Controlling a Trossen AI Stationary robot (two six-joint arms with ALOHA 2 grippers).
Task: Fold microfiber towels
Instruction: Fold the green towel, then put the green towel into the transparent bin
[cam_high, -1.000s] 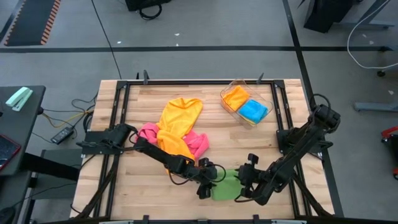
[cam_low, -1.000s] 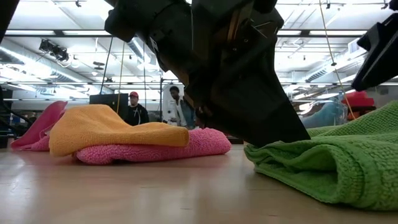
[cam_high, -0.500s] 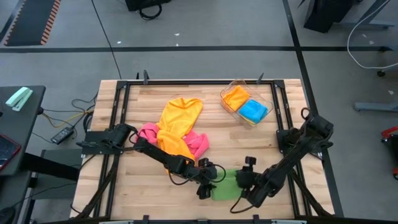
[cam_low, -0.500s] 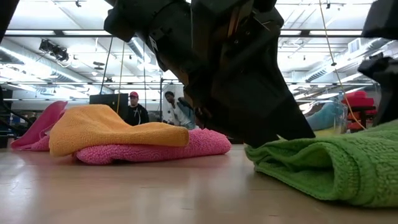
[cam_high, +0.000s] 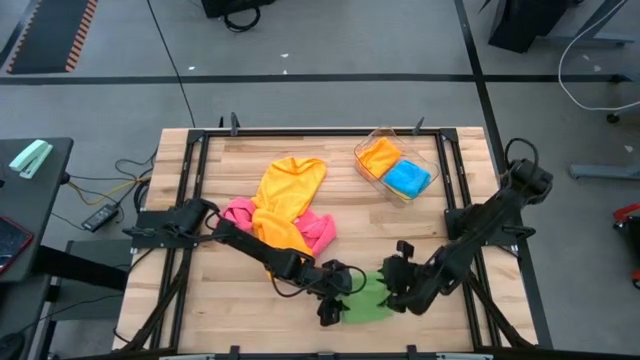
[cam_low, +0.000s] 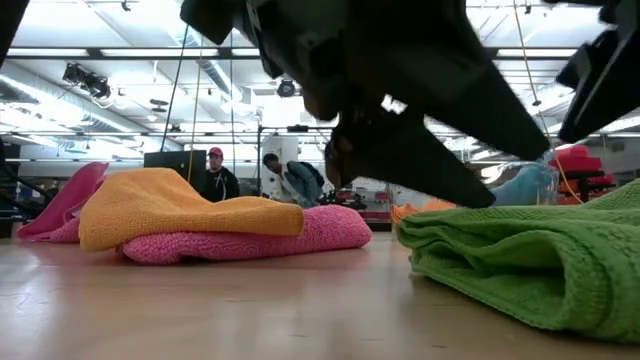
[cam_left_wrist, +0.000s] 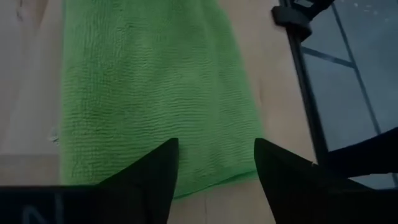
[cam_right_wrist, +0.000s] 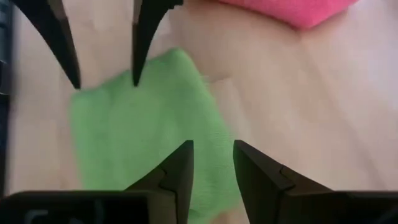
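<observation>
While both claws gape empty | low view alone: people behind yellow and pink towels

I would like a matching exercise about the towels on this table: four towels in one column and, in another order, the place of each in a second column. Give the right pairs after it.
Towels:
1. green towel
2. blue towel
3. yellow towel
4. pink towel

Places:
A. inside the clear tray, next to an orange towel
B. lying partly on top of another towel
C. near the front edge, between the left fingers and the right fingers
D. partly under another towel

Pairs: 1-C, 2-A, 3-B, 4-D
</observation>
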